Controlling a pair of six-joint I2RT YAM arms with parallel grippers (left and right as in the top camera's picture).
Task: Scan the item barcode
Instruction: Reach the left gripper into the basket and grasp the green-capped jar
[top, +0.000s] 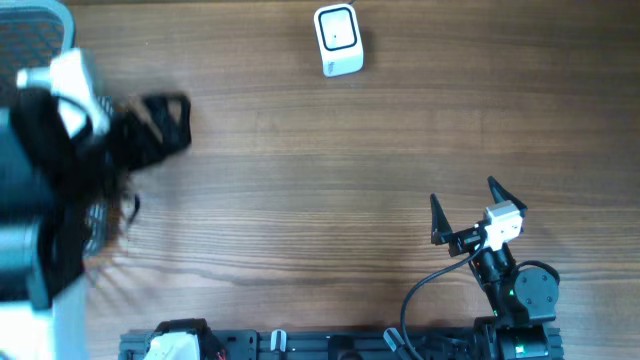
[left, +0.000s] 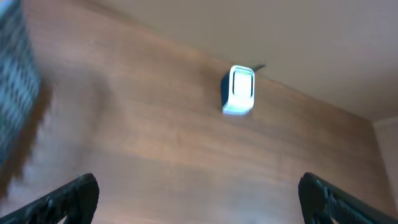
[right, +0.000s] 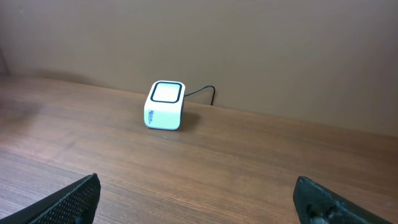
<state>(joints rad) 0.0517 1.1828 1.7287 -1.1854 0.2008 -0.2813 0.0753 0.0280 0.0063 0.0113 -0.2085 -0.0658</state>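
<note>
Scanner (top: 338, 40) sits on the table (top: 300, 200); well apart from it, left gripper (left: 198, 198) and right gripper (top: 463, 193) both gape wide, holding nothing.

Soft, even light across my feeds, left arm (top: 55, 180) smeared with motion blur overhead, left wrist view soft throughout, scanner (right: 165, 105) crisp in right wrist view, faint shadow at its base
</note>
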